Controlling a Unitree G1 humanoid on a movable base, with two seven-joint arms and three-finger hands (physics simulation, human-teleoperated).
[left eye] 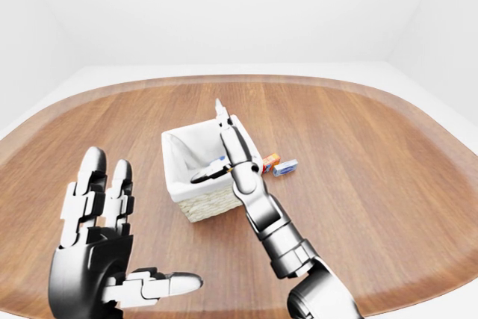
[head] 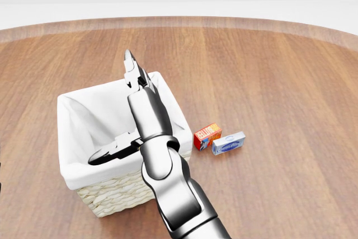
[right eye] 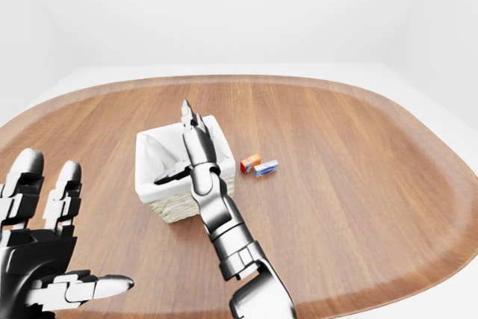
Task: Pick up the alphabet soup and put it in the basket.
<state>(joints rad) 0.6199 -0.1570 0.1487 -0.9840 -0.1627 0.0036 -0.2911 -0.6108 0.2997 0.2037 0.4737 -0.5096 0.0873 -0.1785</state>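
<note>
Polished black metal, nearest in the left-eye view: left robot hand [left eye: 104, 255], raised at the bottom-left, palm showing, all three fingers spread wide, grasping nothing. It hangs over the near edge of the brown wood-grain oval desk [left eye: 358, 155].

Right arm runs up from the bottom of the head view, forearm crossing the near rim of the white-lined woven wicker basket [head: 81, 174]. Right robot hand [head: 133, 76] is released: fingers stretched straight, pointing toward the desk's far edge, above the basket's far right corner. Nothing between the fingers. A dark thumb-like part sticks out leftward from the wrist, low over the basket's lining.

Alphabet soup can: not clearly visible. Only a tiny bluish speck shows inside the basket beside the wrist in the left-eye view; cannot tell if that is the can. The forearm hides much of the basket's interior.

Just beyond, to the basket's right on bare desk: small red-and-orange carton [head: 207, 136], and touching or just beside it a small blue-and-white flat box [head: 228, 143]. Both lie apart from the basket.

Farther out: desk's curved far edge, then white floor and walls.
</note>
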